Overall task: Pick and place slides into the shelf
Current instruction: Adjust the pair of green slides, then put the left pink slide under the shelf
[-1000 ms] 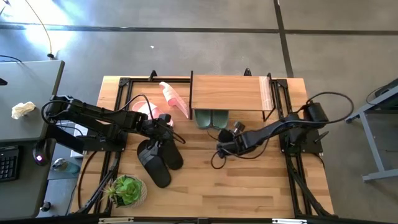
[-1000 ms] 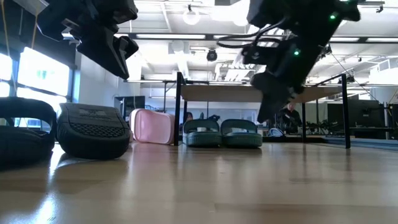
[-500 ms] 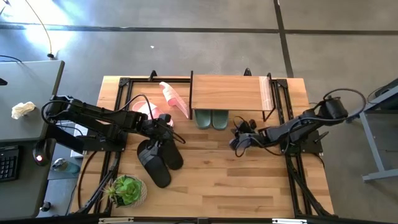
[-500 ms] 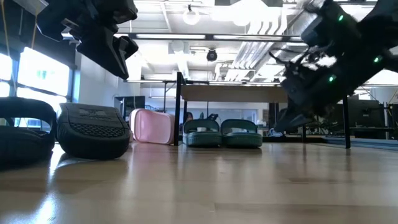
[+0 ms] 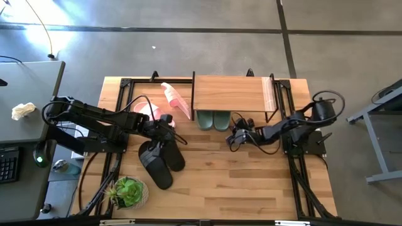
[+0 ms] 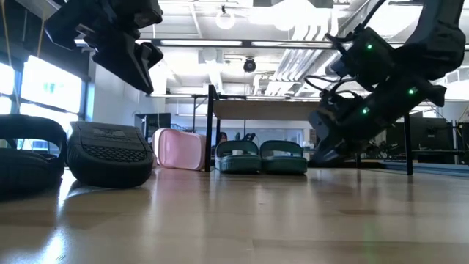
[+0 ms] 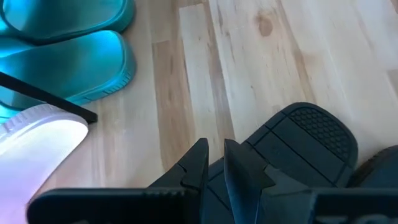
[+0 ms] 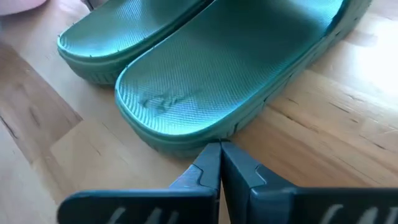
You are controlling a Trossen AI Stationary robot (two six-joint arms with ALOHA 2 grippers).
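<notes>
The shelf (image 5: 229, 94) stands at the table's far edge. The sage-green pair (image 5: 213, 119) sits side by side under its plank, soles on the table. The black pair (image 5: 160, 160) lies left of centre. One pink slide (image 5: 147, 110) lies left of the shelf, and another (image 5: 176, 100) leans against the shelf's left side. My right gripper (image 8: 219, 149) is shut, low over the table, with its tips at the heel of the right green slide (image 8: 236, 68). My left gripper (image 7: 216, 149) is shut and hangs above the black slides (image 7: 305, 143). My right gripper slants down from the table's right side toward the shelf. Its shut fingertips (image 8: 211, 158) stand at the heel rim (image 8: 186, 140) of the right green slide, which lies flat on the table. I cannot tell whether they touch it.
A potted plant (image 5: 129, 191) stands at the near left corner. The shelf's thin black legs (image 6: 212, 128) flank the green pair. Bare tabletop (image 5: 251, 182) stretches across the near right. A grey desk with a keyboard lies beyond the table's left edge.
My right gripper has swung from the table's middle out to the right, then back left and toward the far edge, ending at the green slides' heels. It has also come down a little, to just over the table. The slides have kept their places.
</notes>
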